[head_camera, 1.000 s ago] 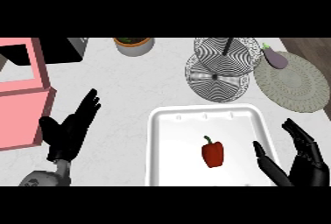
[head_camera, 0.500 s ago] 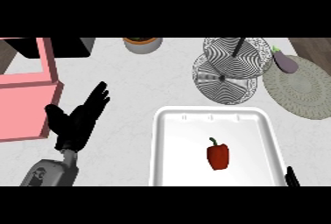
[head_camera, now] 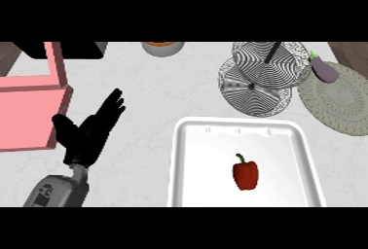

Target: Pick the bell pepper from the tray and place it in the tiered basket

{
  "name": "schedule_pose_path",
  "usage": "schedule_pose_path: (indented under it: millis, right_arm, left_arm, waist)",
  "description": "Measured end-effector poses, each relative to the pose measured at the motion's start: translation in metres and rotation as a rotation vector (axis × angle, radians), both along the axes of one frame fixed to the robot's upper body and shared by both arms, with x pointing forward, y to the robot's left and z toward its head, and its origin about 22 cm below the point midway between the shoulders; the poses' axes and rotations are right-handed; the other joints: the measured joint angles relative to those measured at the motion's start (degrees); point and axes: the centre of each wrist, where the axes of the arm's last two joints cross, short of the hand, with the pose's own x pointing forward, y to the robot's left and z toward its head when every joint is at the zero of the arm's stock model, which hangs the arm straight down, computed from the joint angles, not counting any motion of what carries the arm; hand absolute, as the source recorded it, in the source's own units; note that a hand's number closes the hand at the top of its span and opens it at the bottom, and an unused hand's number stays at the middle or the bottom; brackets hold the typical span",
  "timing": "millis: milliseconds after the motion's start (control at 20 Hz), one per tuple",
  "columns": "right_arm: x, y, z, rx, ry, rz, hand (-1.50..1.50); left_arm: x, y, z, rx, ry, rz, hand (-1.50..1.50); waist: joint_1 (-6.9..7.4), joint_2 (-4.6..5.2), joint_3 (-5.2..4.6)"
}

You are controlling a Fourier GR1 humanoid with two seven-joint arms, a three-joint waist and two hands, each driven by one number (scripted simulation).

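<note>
Fingers (head_camera: pixel 111 104) of the left hand (head_camera: pixel 87 136) stood straight and spread, holding nothing, above the desk (head_camera: pixel 165 92). Right of it, the red bell pepper (head_camera: pixel 246 174) lay on the white tray (head_camera: pixel 188 160), below the tiered basket (head_camera: pixel 260 78).

Bare counter (head_camera: pixel 173 97) lies between my left hand (head_camera: pixel 90 133) and the tray (head_camera: pixel 188 160); the tiered basket (head_camera: pixel 259 78) crowds the counter's far right corner.

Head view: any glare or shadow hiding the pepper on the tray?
Head view: no glare; the red bell pepper shows plainly against the white tray, whole, stem included. Soft shading only along the tray's rim.
</note>
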Motion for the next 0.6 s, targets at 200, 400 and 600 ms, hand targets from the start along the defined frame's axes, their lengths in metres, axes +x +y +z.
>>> schedule_pose_path:
  millis: [200, 400, 600]
  right_arm:
    - [-0.006, 0.022, 0.014, 0.018, 0.061, -0.024, -1.5]
    - [-0.007, 0.038, 0.025, 0.034, 0.119, -0.052, -1.5]
    - [-0.007, 0.044, 0.031, 0.011, 0.199, -0.107, -1.5]
  left_arm:
    - [0.003, 0.001, 0.0, 0.007, -0.01, -0.01, 0.0]
    - [0.003, -0.002, -0.001, 0.008, -0.013, -0.025, 0.0]
    - [0.004, -0.007, -0.001, 0.001, -0.016, -0.022, 0.0]
  waist:
    - [0.69, 0.38, 0.02]
    - [1.01, 0.5, 0.05]
    - [0.99, 0.62, 0.06]
